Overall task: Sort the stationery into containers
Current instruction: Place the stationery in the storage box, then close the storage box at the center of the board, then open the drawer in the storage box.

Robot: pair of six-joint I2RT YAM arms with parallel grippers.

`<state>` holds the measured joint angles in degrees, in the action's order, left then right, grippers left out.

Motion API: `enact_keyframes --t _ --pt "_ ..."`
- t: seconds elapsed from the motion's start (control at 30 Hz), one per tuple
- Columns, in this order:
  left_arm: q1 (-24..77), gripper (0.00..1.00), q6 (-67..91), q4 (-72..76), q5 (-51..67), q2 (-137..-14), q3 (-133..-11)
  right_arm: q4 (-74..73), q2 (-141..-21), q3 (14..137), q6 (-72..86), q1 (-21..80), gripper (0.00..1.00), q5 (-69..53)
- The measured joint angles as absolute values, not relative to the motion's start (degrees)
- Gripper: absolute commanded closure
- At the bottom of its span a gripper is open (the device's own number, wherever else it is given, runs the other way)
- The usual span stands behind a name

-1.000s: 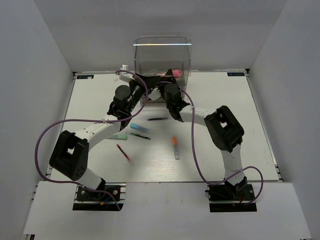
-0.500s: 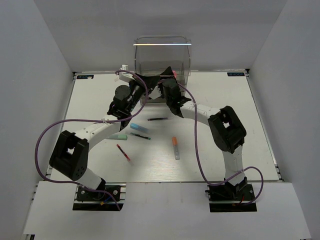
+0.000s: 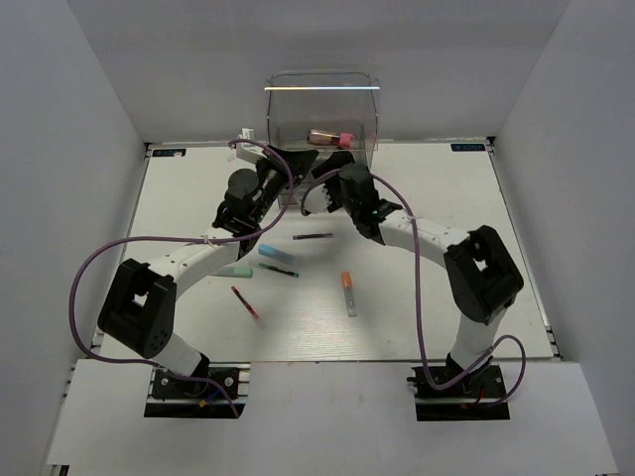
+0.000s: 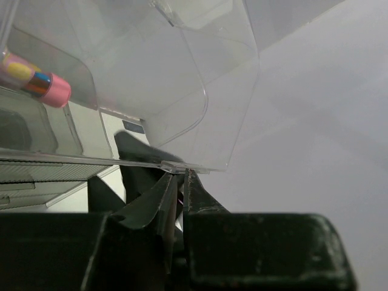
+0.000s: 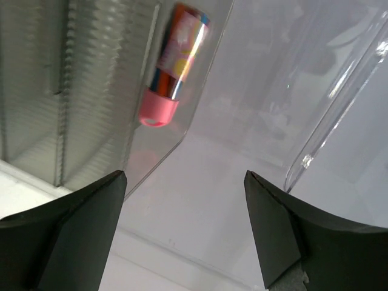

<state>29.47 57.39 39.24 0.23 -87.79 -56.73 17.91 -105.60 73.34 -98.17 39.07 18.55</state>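
The tall clear box (image 3: 322,109) stands at the back centre, with its clear lid raised. The chunky pink tube (image 3: 332,138) lies inside the box; it also shows in the left wrist view (image 4: 36,82) and the right wrist view (image 5: 176,60). My left gripper (image 3: 286,181) is shut on the lid's clear front edge (image 4: 182,165). My right gripper (image 3: 322,188) is open and empty just in front of the box (image 5: 185,182). On the table lie a thin dark pen (image 3: 313,236), a light blue marker (image 3: 275,253), a pale green marker (image 3: 235,269), a red-white pen (image 3: 245,302) and an orange-grey marker (image 3: 348,293).
A second thin dark pen (image 3: 280,269) lies beside the light blue marker. White walls close in the table (image 3: 476,248) at the left, right and back. Purple cables loop off both arms over the table.
The pink tube has left my right gripper and now lies in the box. My right gripper has drawn back from the box, open. The left arm has not moved.
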Motion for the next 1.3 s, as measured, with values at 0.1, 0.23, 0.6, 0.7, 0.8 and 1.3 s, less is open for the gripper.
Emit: enact_keyframes --t 0.1,0.23,0.6,0.7,0.8,1.3 --pt "29.47 0.89 57.39 39.27 0.21 -87.79 -56.73 17.52 -100.16 67.92 -96.68 39.07 0.19 14.04" --pt "29.47 0.89 57.47 39.27 0.12 -87.79 -56.73 15.57 -92.16 60.2 -94.72 39.13 0.28 8.32" --pt "29.54 0.77 59.92 40.32 -0.71 -87.79 -48.49 -6.48 -77.38 52.9 -70.52 38.85 0.67 -0.97" --pt "29.54 0.76 60.99 40.45 -1.04 -88.23 -46.04 -10.02 -72.6 49.98 -60.75 38.44 0.67 -1.98" --pt "29.52 0.69 61.89 41.47 -1.1 -89.8 -45.32 -12.01 -68.79 48.86 -50.19 37.69 0.4 -2.04" --pt "29.85 0.53 65.08 46.61 -2.66 -106.24 -46.02 -3.27 -65.21 42.24 -11.25 23.35 0.75 -8.14"
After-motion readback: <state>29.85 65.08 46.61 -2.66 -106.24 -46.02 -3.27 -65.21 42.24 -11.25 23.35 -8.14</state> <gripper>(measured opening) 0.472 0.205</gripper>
